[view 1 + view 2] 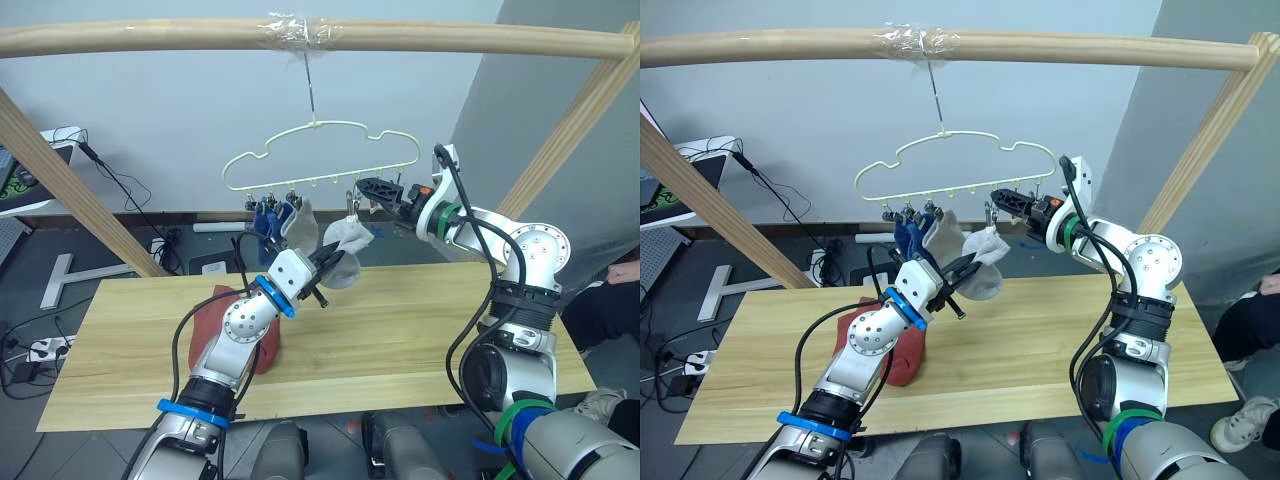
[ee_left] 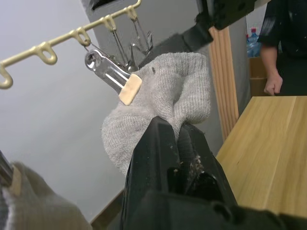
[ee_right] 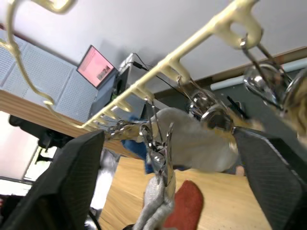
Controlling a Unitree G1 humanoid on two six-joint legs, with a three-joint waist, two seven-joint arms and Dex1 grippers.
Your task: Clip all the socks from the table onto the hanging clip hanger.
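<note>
Centre frame, our left gripper (image 1: 327,268) pinches a grey sock (image 1: 345,248), already clipped to the clip hanger (image 1: 320,157) above. Right of it, our right gripper (image 1: 372,187) spreads wide beside a clip (image 1: 353,203), likely having just let it go.

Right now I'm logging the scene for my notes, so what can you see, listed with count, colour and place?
Clip hanger: one, pale yellow, hanging from the pole frame.
Blue socks: at least one, clipped at the hanger's left end.
Grey socks: two; one clipped beside the blue, one at a clip and held in the left gripper.
Red socks: count unclear, on the table behind the left arm.
Table: one, light wood.
Pole frame: one, round wood.
Person: one, dark clothes, past the table's end.
Left gripper: shut on the grey sock.
Right gripper: open, at the hanger's right clips.
</note>
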